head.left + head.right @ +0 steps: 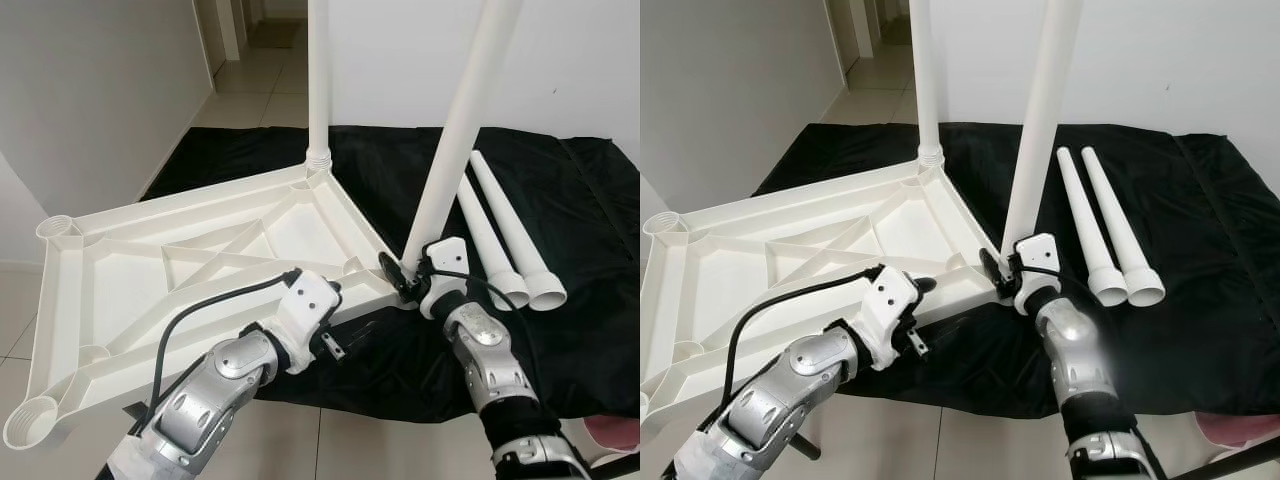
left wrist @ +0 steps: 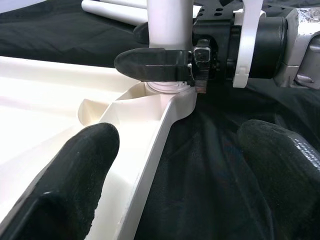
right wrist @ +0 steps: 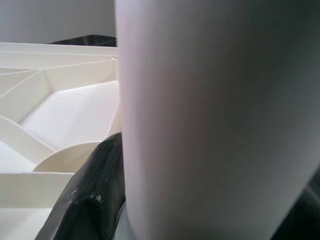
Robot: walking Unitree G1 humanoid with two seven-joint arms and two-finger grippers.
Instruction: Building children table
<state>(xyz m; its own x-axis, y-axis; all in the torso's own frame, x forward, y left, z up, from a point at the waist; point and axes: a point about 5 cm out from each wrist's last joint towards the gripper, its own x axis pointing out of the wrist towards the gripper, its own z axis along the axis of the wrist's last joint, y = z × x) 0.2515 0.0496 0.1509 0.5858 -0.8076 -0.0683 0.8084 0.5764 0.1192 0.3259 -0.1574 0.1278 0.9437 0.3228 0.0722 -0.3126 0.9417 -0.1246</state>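
White plastic tabletop [image 1: 200, 250] is lying upside down on black cloth [image 1: 560, 200]. One leg [image 1: 319, 80] is standing at 12 o'clock; right hand [image 1: 408, 277] is pinching the second leg [image 1: 462, 120] into the near corner socket. Left hand [image 2: 165, 165] is spread, straddling the rim. Two spare legs [image 1: 505, 235] are waiting at 3 o'clock. No legible markings.

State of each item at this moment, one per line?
Tabletop: upside down, partly on the black cloth.
Far leg: upright in its corner socket.
Near leg: tilted, foot at the corner socket.
Two spare legs: lying side by side on the cloth.
Right tool: shut on near leg.
Left tool: open, straddling the tabletop's edge.
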